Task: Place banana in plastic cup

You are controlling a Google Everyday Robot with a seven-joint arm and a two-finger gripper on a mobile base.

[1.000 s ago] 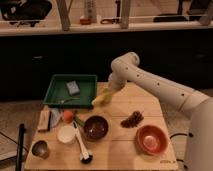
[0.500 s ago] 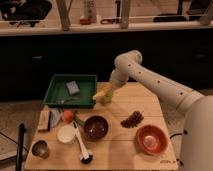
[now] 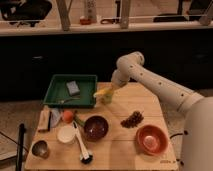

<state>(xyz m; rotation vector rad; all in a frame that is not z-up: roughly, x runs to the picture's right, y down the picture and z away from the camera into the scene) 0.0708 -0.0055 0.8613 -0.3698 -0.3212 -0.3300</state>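
Camera view, mid-frame | pincer [image 3: 111, 90] clamped tight on banana [image 3: 102, 93] | parked right over plastic cup [image 3: 106, 99], guess so it drops straight in

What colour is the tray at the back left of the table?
Green, in the camera view. The hand holds the banana just right of the tray.

The green tray [image 3: 59, 92] is seen as smooth plastic. Just right of it, the gripper [image 3: 109, 91] is clamped on the matt yellow banana [image 3: 101, 93] over the translucent plastic cup [image 3: 106, 99]. Below the tray, a shiny metal cup [image 3: 40, 148] and a glossy dark bowl [image 3: 96, 127] are set on the pale, matt wooden table [image 3: 140, 102].
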